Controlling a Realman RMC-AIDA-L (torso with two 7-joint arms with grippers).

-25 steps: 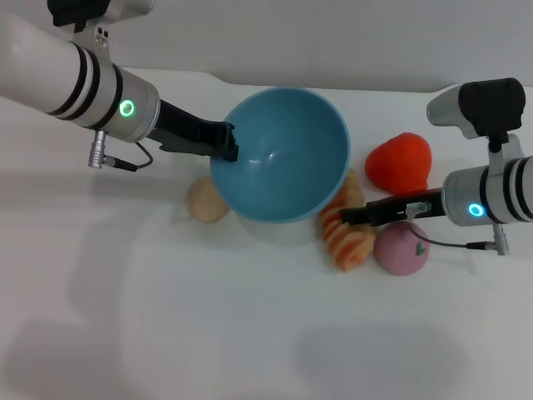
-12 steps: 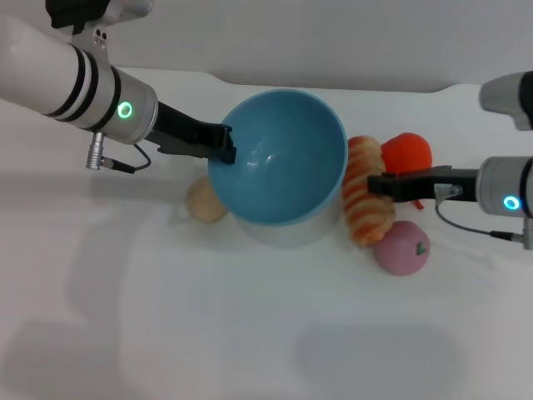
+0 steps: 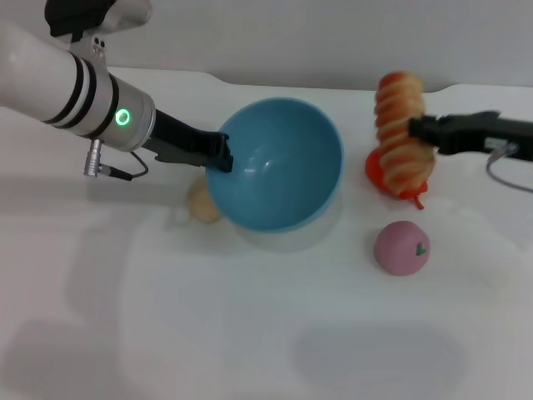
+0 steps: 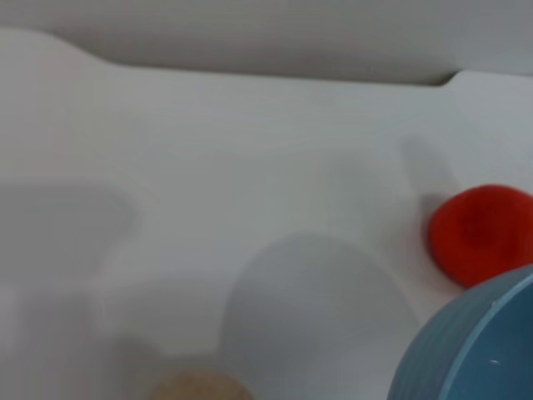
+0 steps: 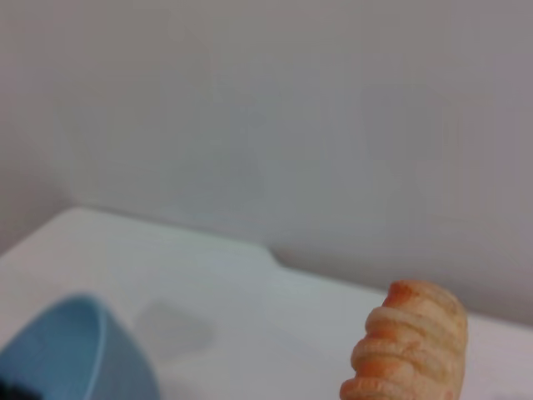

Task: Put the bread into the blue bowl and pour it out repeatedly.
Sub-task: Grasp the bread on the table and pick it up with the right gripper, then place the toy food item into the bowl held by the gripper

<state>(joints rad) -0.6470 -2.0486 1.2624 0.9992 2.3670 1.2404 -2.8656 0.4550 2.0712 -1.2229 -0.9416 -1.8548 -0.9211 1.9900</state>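
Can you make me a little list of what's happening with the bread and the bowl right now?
bread: lifted in the air, held by the right gripper
blue bowl: tipped, empty, held at its rim by the left gripper
other toys: pink ball, red toy behind the bread, beige ball by the bowl
table: white

The left arm reaches in from the upper left, its black left hand [image 3: 221,154] clamped tight. The right arm extends from the right edge, its dark right hand [image 3: 419,131] pinched closed, raised.
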